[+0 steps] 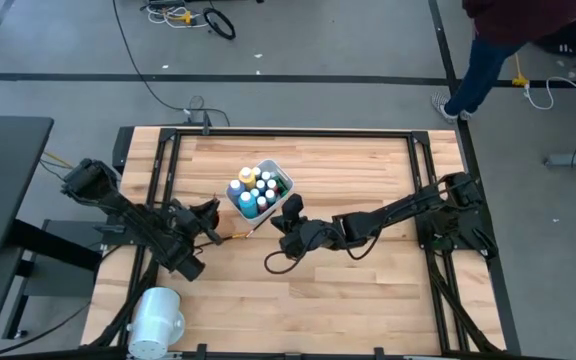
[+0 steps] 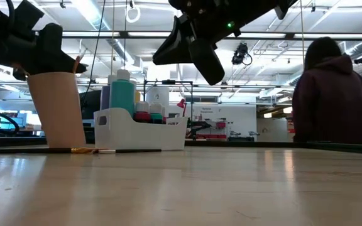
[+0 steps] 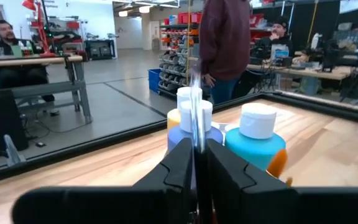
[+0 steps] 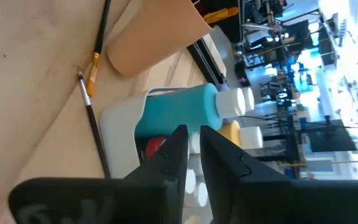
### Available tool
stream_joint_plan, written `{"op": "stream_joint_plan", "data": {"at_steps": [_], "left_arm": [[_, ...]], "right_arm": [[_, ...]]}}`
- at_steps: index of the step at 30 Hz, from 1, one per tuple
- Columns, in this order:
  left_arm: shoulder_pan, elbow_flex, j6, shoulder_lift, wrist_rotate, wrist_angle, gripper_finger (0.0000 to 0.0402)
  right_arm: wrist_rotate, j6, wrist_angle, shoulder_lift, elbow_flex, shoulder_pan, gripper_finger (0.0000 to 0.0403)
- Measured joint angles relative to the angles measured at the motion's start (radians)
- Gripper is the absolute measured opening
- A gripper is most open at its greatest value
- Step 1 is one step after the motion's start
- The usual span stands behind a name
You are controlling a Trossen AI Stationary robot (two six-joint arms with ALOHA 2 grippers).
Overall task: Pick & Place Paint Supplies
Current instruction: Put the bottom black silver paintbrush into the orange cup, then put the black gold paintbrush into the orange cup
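A white tub (image 1: 286, 186) at mid-table holds several white-capped paint bottles: teal (image 2: 122, 94), blue (image 3: 178, 138), yellow, red. Two thin dark-handled brushes (image 4: 94, 134) lie flat on the wood beside the tub's near-left side, also seen as brushes (image 1: 244, 233). My left gripper (image 1: 211, 213) is raised left of the tub, above a tan cup (image 2: 55, 107), and is shut on another brush. My right gripper (image 1: 290, 211) hangs above the tub's near-right side (image 2: 209, 63). Its fingers are shut to a slit with nothing between them. My left gripper pinches a thin brush (image 3: 196, 106) between its two fingers. The fingers come level from the table's left, pointing at the tub. The brush crosses them and sticks out past the fingertips, lifted clear of the table. An orange tip (image 2: 77, 63) shows beside the gripper.
A large white cylinder (image 1: 156, 318) lies at the near-left corner. The tan cup (image 4: 151, 37) stands left of the tub. Black frame rails (image 1: 288, 133) border the table. Bare wood lies to the near and right. A person (image 1: 493, 45) stands beyond the far-right corner.
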Motion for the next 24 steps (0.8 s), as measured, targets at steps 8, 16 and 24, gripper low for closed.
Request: {"op": "stream_joint_plan", "data": {"at_steps": [8,16,24], "left_arm": [[0.003,0.064,0.149,0.000,0.010,-0.002,0.0071],[0.051,0.157,0.351,0.000,0.013,-0.003,0.0071],[0.082,0.245,0.484,0.000,0.008,-0.015,0.0072]], "right_arm": [[-0.033,0.014,0.005,0.000,0.000,-0.013,0.0048],[-0.121,0.014,0.007,0.000,0.000,-0.013,0.0048],[-0.131,0.036,0.007,0.000,0.000,-0.012,0.0048]]}}
